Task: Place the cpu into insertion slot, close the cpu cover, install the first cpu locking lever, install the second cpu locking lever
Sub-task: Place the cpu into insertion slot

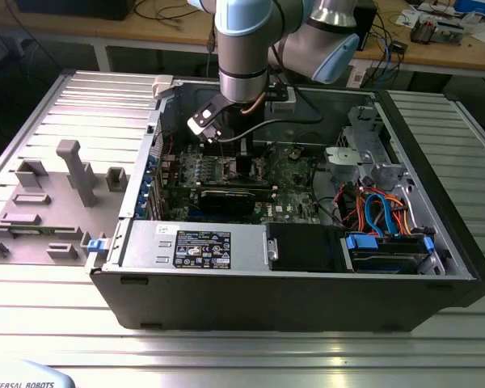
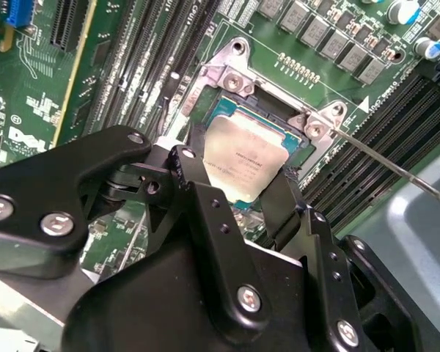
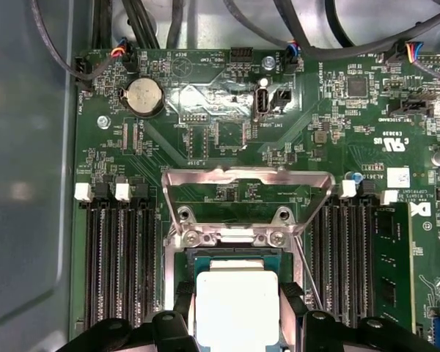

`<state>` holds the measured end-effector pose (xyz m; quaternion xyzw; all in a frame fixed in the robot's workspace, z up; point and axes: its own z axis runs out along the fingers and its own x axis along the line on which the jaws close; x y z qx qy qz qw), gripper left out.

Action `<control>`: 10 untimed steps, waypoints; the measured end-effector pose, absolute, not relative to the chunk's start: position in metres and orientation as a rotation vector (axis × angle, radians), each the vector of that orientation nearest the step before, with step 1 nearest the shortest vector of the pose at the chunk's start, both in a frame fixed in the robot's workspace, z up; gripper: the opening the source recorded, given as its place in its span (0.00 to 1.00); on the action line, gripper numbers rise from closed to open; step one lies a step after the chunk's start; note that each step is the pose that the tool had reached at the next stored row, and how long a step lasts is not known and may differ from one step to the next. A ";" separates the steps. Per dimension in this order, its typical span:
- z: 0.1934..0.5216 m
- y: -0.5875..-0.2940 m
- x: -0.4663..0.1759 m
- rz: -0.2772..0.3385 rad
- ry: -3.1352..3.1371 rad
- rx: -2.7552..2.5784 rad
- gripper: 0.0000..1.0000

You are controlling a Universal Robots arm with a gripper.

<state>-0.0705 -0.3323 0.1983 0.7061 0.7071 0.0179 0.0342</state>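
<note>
cpu (image 2: 246, 165) is clamped between the two fingers of my pincer (image 2: 238, 187), which grip it by opposite edges with its silvery top facing up. It hangs right over the insertion slot (image 3: 235, 258) on the green motherboard (image 3: 205, 139), inside the open computer case (image 1: 291, 291) that lies on the ribbed metal surface (image 1: 226, 356). I cannot tell whether the chip already touches the slot's floor or is just above it.

The cpu cover (image 3: 246, 176) stands tipped up behind the slot, clear of the chip, and one thin locking lever (image 2: 381, 158) sticks out to the side, close to one of my fingers (image 2: 282, 202).

My main worry is alignment. In the second wrist view the chip looks slightly turned against the slot's rim; if that is real and I press, a corner could ride up on the rim or the contacts underneath could be bent. Letting go while the chip is tilted or too high could make it drop askew. My fingers reach down beside the slot walls, so opening them could nudge the chip sideways or catch the lever. The raised cover could also fall onto my pincer if the board is jolted.
</note>
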 end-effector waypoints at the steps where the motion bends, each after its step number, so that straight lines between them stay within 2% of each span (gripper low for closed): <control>1: 0.198 -0.332 -0.070 0.055 2.175 2.172 0.54; 10: 0.198 -0.331 -0.069 0.054 2.172 2.175 0.54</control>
